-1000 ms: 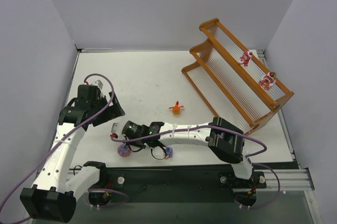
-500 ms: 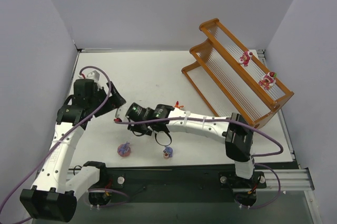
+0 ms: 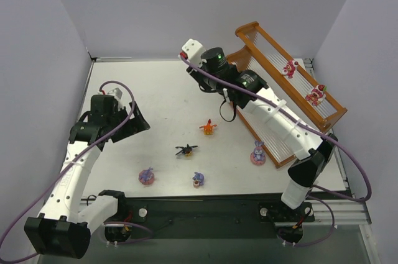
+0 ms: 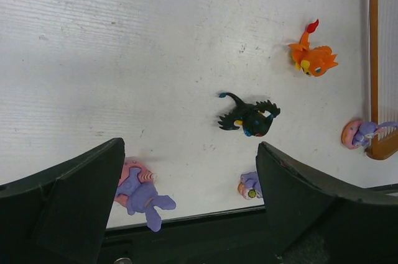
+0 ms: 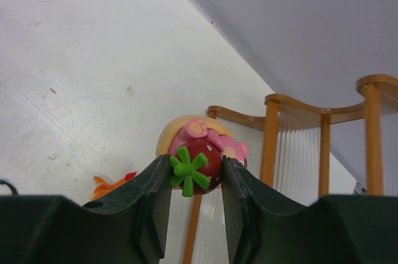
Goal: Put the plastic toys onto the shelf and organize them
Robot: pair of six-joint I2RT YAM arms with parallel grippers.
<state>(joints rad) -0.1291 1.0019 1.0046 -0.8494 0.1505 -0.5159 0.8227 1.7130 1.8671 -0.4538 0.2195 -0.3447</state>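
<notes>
My right gripper is shut on a pink-red bear toy with a strawberry and holds it high over the table's far middle, left of the orange-brown shelf. Two pink-red toys stand on the shelf's top tier. On the table lie an orange toy, a black winged toy, a purple toy on a pink base, a small purple toy and a purple toy at the shelf's foot. My left gripper is open and empty, above the table's left side.
The left wrist view shows the black toy, the orange toy, the purple toy on its pink base and the small purple toy near the table's front edge. Grey walls enclose the table on three sides.
My right arm has swung from the near left of the table up and back toward the shelf's left end, carrying the pink-red toy. The left arm has barely shifted.
</notes>
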